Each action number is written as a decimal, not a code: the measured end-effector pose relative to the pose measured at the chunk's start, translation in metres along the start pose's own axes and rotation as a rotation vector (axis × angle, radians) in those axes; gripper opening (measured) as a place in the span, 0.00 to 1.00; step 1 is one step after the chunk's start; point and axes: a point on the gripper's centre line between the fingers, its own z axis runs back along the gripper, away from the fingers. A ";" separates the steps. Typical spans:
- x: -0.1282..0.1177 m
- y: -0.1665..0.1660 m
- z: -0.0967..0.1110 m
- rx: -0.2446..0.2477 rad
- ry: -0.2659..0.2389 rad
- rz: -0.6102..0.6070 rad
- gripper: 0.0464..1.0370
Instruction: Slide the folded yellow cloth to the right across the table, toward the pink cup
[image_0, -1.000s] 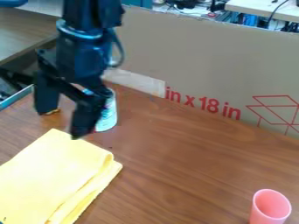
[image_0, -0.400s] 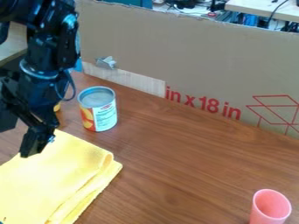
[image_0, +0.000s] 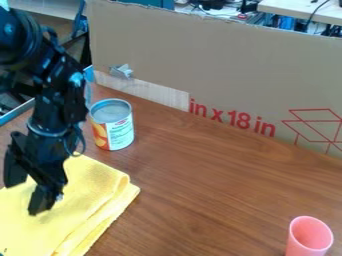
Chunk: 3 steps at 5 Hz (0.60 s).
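A brown wooden table (image_0: 220, 185) is spreading beneath the claw and far out to its right in the view. A big sheet of cardboard (image_0: 220, 55) with red print is standing along the table's edge, beyond the claw. The black arm (image_0: 60, 85) is coming in from the upper left, sloping down to the claw. A folded yellow cloth (image_0: 93, 200) is lying flat under the claw, poking out to its right and toward the camera. The claw (image_0: 27, 198) is hanging over the cloth with its two fingers standing apart and nothing sitting between them; whether the tips are touching the cloth, I cannot tell. A pale strip (image_0: 157, 96) is running along the cardboard's foot, beyond and right of the claw. A food can (image_0: 113, 125) is standing upright just past the cloth, beyond and right of the claw. A pink cup (image_0: 308, 242) is standing mouth up, well apart from the claw, far to its right.
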 end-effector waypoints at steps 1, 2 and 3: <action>0.005 -0.007 -0.009 -0.011 -0.063 -0.035 0.97; 0.010 -0.015 -0.012 -0.024 -0.104 -0.041 0.97; 0.017 -0.052 -0.001 -0.085 -0.134 -0.050 0.97</action>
